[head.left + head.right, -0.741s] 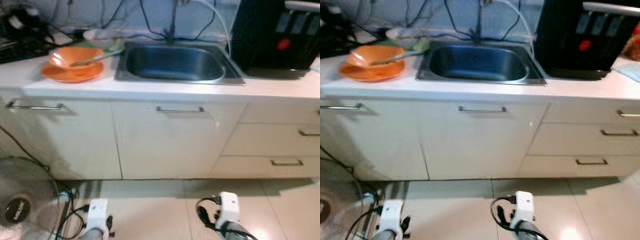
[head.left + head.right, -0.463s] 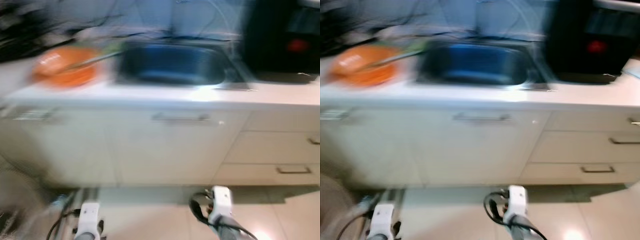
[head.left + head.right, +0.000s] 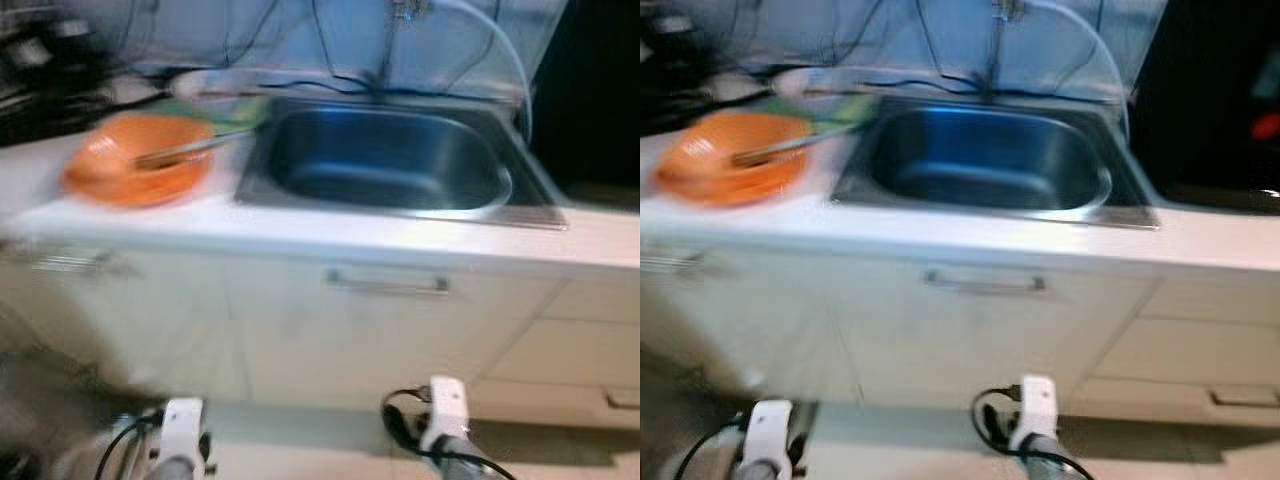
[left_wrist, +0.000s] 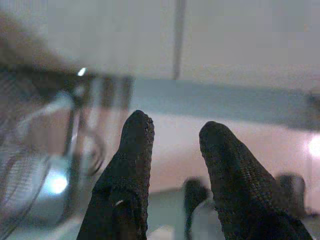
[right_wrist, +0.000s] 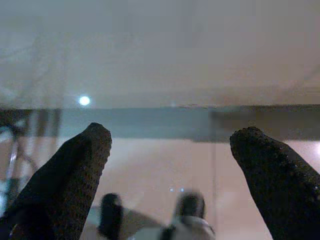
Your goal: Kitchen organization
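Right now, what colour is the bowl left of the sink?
Orange; the bowl shows best in the left eye view, though blurred.

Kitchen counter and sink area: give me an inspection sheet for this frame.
Surface: white countertop, blurred by camera motion.
Job's things: orange bowl on orange plate, a utensil resting in it; steel sink basin, nothing seen inside.
Clutter: pale dish with something green behind the bowl.
Grippers: left gripper and right gripper both open, hanging in the air in front of the cabinets, holding nothing.
Cables: dark cords along the back wall; pale hose by the tap.
Surroundings: black appliance right of the sink; cream cabinet doors.
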Controlling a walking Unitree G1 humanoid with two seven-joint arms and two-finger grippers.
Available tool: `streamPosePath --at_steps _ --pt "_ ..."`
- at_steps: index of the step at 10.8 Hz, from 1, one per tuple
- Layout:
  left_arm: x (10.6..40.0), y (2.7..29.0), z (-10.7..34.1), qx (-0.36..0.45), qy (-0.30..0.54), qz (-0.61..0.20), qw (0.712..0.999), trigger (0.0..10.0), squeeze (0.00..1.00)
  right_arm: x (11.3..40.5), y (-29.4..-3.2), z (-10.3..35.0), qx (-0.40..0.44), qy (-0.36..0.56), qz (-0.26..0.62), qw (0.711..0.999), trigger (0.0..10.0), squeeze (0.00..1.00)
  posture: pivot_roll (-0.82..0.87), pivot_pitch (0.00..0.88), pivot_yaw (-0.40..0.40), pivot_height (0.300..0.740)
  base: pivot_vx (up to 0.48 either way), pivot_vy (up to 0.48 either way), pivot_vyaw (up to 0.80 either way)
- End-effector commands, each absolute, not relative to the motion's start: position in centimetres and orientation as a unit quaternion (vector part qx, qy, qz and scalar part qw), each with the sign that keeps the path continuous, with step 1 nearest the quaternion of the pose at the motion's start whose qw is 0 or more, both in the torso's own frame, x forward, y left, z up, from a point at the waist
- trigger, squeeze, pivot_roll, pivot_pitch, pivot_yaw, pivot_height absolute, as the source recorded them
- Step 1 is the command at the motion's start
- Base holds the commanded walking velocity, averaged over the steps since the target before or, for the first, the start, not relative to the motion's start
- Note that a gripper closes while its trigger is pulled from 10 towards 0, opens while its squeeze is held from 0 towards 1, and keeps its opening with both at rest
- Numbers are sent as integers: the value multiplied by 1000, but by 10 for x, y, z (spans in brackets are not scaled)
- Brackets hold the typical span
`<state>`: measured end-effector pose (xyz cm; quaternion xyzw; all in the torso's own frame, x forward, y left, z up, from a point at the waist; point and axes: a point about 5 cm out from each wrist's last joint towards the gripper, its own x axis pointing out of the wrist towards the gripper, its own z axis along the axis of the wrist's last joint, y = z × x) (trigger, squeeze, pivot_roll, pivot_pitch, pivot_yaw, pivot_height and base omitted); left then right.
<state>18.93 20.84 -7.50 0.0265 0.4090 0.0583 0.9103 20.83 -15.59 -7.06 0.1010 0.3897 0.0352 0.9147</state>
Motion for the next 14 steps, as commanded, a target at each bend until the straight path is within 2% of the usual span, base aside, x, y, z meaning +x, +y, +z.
streamPosePath --at_steps 1,4,6,7,9,10,11,12,14 --pt "186 200 -78 25 414 49 909 10000 0 205 -163 -72 101 393 25 914 10000 0 177 17 -36 725 0 0 0" --pt "188 199 -76 27 402 44 914 10000 0 204 -166 -72 93 393 23 914 10000 0 179 18 -37 725 0 0 0" --pt "195 197 -71 43 374 30 926 10000 0 206 -178 -70 77 382 10 921 10000 0 179 21 -36 725 0 0 0" --pt "201 200 -65 56 343 32 937 10000 0 208 -195 -65 28 365 -3 931 10000 0 182 24 -36 725 0 0 0" --pt "202 210 -58 61 307 49 948 10000 0 208 -229 -56 1 335 -54 941 10000 0 174 29 -33 725 0 0 0" --pt "204 214 -51 64 268 49 960 10000 0 212 -249 -45 -55 297 -71 951 10000 0 175 36 -32 725 0 0 0" --pt "206 214 -45 73 244 37 966 10000 0 215 -258 -37 -82 270 -88 955 10000 0 174 40 -30 725 0 0 0" --pt "212 214 -31 91 190 25 977 10000 0 224 -271 -21 -42 210 -117 970 10000 0 167 47 -25 725 0 0 0" --pt "224 215 -2 114 105 23 988 10000 0 229 -263 -2 -29 116 -111 987 10000 0 159 54 -21 725 0 0 0"
